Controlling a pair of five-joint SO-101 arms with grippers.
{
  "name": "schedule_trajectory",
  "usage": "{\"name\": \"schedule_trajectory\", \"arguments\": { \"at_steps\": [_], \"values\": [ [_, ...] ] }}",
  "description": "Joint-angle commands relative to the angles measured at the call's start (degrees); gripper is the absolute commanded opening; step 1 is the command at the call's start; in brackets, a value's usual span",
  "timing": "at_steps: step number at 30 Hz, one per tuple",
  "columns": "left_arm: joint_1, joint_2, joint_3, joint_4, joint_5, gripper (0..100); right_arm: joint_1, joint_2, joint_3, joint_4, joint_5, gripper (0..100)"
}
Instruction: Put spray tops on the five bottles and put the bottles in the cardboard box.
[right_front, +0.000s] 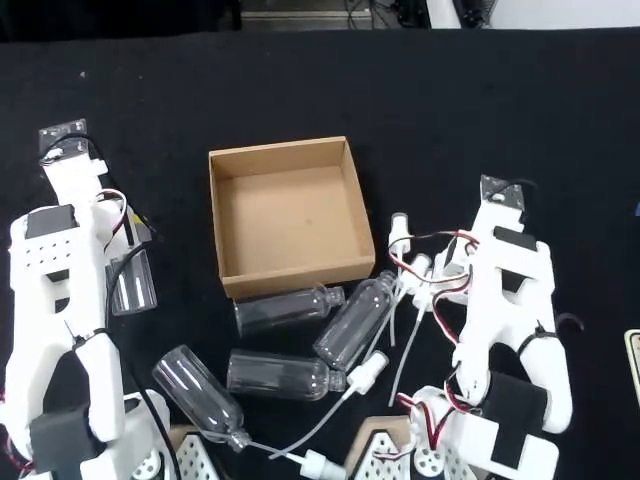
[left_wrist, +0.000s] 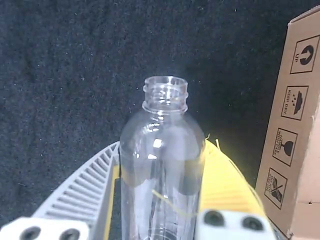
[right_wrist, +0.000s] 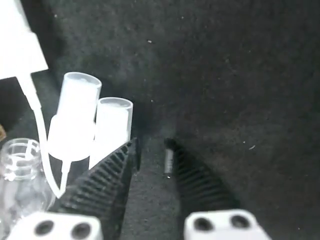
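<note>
Nearest, four loose bottles (right_front: 280, 375) lie capless on their sides on the black table (right_front: 500, 100), necks toward the right. At left, the left gripper (left_wrist: 160, 167) clamps a fifth bottle (left_wrist: 162, 135), its long axis roughly near-to-far and its open neck pointing away from the wrist. The right gripper (right_wrist: 150, 147) is nearly shut beside two spray tops (right_wrist: 75, 115). Farther off, the cardboard box (right_front: 290, 270) sits open-topped.

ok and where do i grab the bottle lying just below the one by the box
I'd take the bottle around its straight mid-body, from above, closing across its width. It lies on its side with gaps along both long sides; its neck end is crowded by a spray top.
</note>
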Motion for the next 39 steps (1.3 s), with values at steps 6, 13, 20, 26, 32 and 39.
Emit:
{"name": "schedule_trajectory", "arguments": {
  "at_steps": [6,13,20,26,32,39],
  "values": [
    [-0.66,-2.46,-0.84,-0.35,0.62,9,5.63,-0.22,-5.93,0.18,3.25,4.7],
    [-0.66,-2.46,-0.84,-0.35,0.62,9,4.48,0.22,-12.88,7.74,-2.02,15.8],
    [-0.66,-2.46,-0.92,-0.44,0.62,9,-2.46,0.22,-12.35,9.76,-4.4,16.3],
    [-0.66,-2.46,-0.92,-0.44,0.62,9,-5.45,0.22,-9.19,4.84,-9.32,16.3],
    [-0.66,-2.46,-0.92,-0.44,0.62,9,-7.21,0.31,-7.08,3.25,-9.67,16.3],
    [-0.66,-2.46,-0.92,-0.44,0.62,9,-7.03,0.31,-1.01,-1.41,-9.32,16.3]
  ]
}}
